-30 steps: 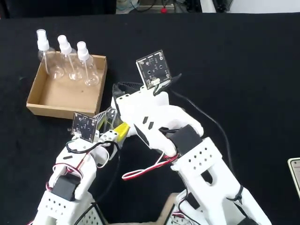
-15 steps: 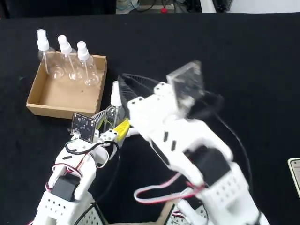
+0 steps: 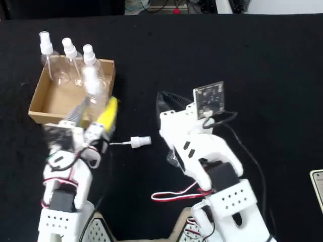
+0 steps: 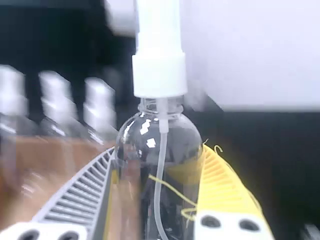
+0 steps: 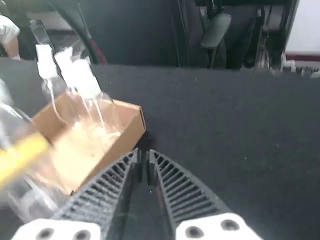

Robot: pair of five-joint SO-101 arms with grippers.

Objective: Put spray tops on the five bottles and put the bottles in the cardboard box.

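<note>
The left gripper (image 3: 97,108) is clamped on a clear bottle (image 4: 159,165), its grey finger (image 4: 85,195) and yellow finger (image 4: 225,190) pressed against opposite sides of the body. A white spray top (image 4: 159,75) sits on the bottle's neck, and its thin tube hangs down inside. In the high view the held bottle is upright over the right end of the cardboard box (image 3: 55,103), just in front of the row standing there (whether its base touches the box floor cannot be told). That row is 3 bottles (image 3: 75,70), each with a spray top, standing side by side along the far wall of the box. 1 loose spray top (image 3: 140,141) lies on its side on the black table (image 3: 252,60), tube pointing towards the left arm, between the 2 arms and apart from the box. The right gripper (image 5: 145,159) is above the table to the right of the box, its ribbed fingers drawn to a narrow slit with nothing between them.
</note>
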